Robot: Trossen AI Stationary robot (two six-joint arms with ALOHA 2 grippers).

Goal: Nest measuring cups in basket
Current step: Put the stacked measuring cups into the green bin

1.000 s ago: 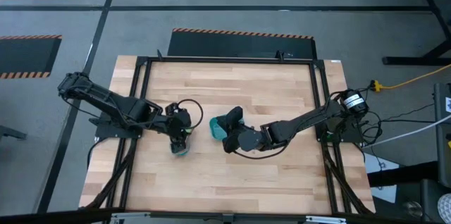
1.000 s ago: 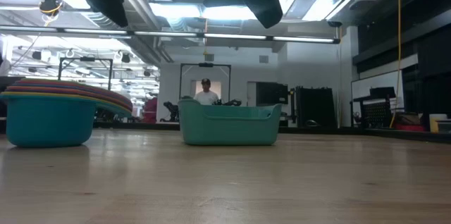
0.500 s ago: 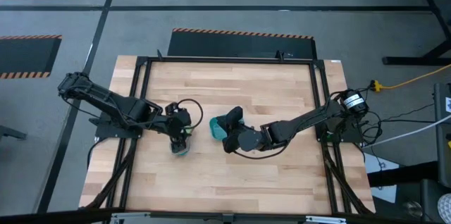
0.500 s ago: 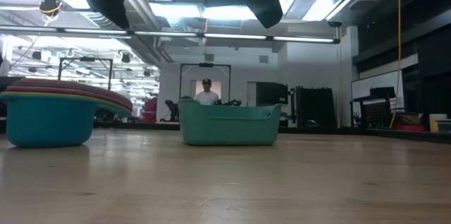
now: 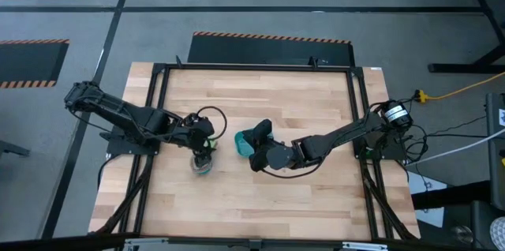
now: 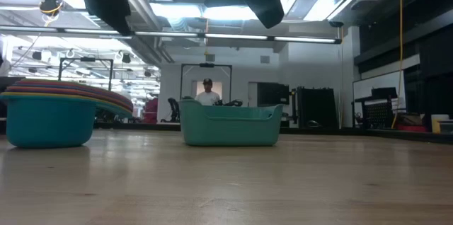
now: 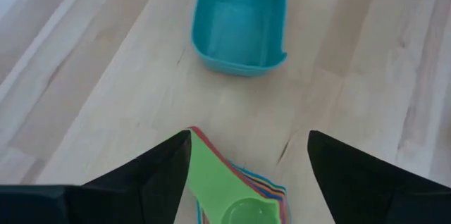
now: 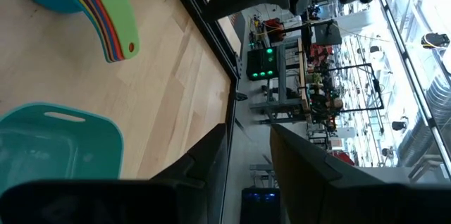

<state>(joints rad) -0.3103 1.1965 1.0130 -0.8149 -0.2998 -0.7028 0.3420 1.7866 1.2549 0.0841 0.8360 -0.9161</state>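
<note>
Nested plastic measuring cups (image 7: 239, 192) (flat handles), rounded teal basket (image 7: 239, 23)

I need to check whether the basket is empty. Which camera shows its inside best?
The left wrist view: it looks down into the basket, and no cup shows inside. The low view shows only its side wall, the right wrist view one end, and the high view has it half hidden under the right arm.

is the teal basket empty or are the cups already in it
Empty. The left wrist view looks into the basket and shows a bare bottom; the nested measuring cups sit apart on the table.
</note>
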